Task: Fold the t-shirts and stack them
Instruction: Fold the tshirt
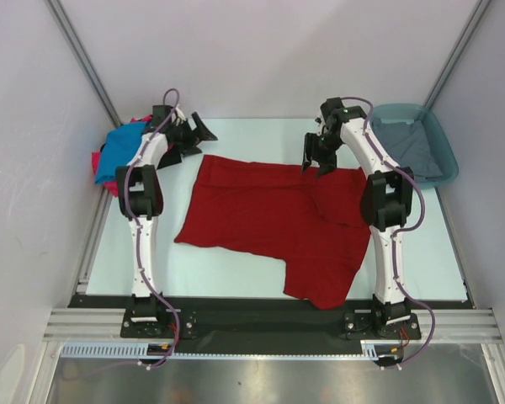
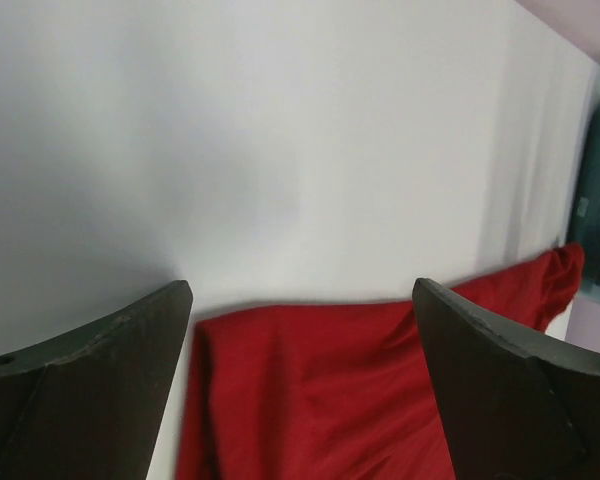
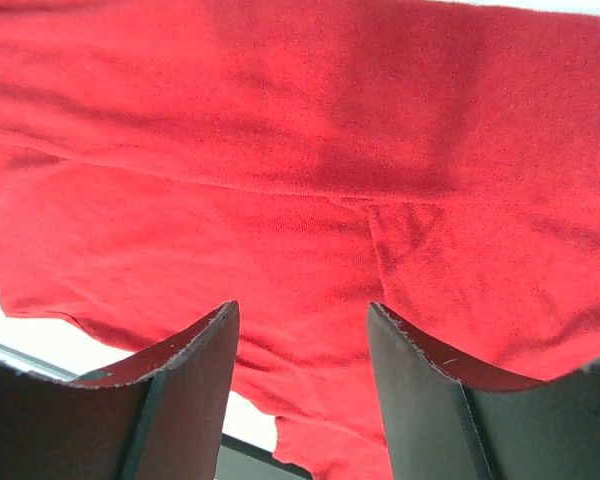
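While the white counter (image 1: 236, 265) carries the dark red t-shirt (image 1: 269, 215) spread flat at its middle, the teal tub (image 1: 444, 160) at far right holds a grey t-shirt (image 1: 408, 147). A blue t-shirt (image 1: 118, 156) and a pink t-shirt (image 1: 94, 162) lie heaped at far left. The left hand (image 2: 300, 295) gapes wide and empty by the red cloth's far left corner. The right hand (image 3: 302, 305), half open, hovers over its far edge, gripping nothing.

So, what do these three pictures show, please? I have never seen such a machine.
Two white robot arms are bolted at the near edge of a white table. One picture looks down from above; the others come from a camera on each wrist, showing the left fingers and right fingers as dark wedges, open and empty. A dark red cloth t-shirt lies spread out. Blue and pink cloth is piled far left; a teal plastic tub with grey cloth stands far right.
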Robot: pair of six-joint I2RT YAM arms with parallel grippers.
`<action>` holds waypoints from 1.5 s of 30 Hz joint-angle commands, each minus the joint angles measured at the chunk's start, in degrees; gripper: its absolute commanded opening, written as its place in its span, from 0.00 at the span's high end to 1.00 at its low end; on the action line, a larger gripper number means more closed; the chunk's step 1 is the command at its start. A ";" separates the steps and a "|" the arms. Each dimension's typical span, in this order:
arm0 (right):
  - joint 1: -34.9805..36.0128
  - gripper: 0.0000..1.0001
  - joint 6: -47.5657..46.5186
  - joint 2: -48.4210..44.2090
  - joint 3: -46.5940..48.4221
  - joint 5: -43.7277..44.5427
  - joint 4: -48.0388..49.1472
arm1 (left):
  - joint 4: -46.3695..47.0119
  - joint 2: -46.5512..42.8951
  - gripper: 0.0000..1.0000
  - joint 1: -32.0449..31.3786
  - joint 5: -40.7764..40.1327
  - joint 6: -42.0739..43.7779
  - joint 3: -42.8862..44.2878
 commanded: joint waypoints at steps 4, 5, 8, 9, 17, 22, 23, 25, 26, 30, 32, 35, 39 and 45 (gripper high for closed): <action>0.37 0.40 1.04 -0.27 -1.35 0.89 4.91 | -0.55 -3.02 0.00 4.13 -1.28 1.49 1.96; 0.54 0.39 1.21 1.55 -0.92 0.80 5.70 | 0.15 -3.81 0.00 4.04 -0.84 0.88 1.34; 0.72 0.40 1.13 5.51 2.24 1.32 5.97 | 0.51 -7.58 0.00 2.72 0.13 0.52 0.64; 0.81 0.40 1.04 6.22 2.60 2.11 6.32 | 0.77 -9.51 0.00 1.68 0.39 0.61 -0.50; 1.07 0.40 1.30 9.66 1.56 2.29 7.30 | 0.24 -14.89 0.00 -4.39 1.45 0.43 -5.25; 1.68 0.40 0.69 6.25 -3.54 3.61 5.80 | 0.33 -14.89 0.00 -6.42 2.07 -0.01 -5.96; 2.03 0.40 0.60 5.27 -5.29 3.87 5.89 | 0.42 -14.71 0.00 -6.59 2.15 -0.09 -5.87; 2.21 0.40 0.51 2.82 -9.59 4.05 5.80 | 0.68 -14.45 0.00 -6.77 2.42 -0.36 -5.87; 2.30 0.40 0.51 2.02 -10.74 4.40 5.28 | 0.59 -14.19 0.00 -6.77 2.42 -0.45 -5.96; 2.56 0.40 -0.28 -0.62 -13.92 5.10 4.75 | -0.72 -12.78 0.00 -6.77 1.72 -0.10 -6.22; 2.65 0.40 -0.63 -1.67 -13.49 5.28 4.31 | -1.51 -12.43 0.00 -6.77 1.10 0.43 -6.74; 2.65 0.41 -0.63 -3.25 -12.52 5.63 3.17 | -2.65 -12.43 0.00 -6.77 0.49 1.22 -7.45; 2.74 0.40 -0.54 -5.72 -12.17 6.07 4.48 | -3.80 -13.57 0.00 -6.95 -0.22 2.27 -8.85; 2.74 0.40 0.42 -7.13 -8.22 6.95 4.40 | -4.16 -15.07 0.00 -7.83 -0.31 3.25 -11.23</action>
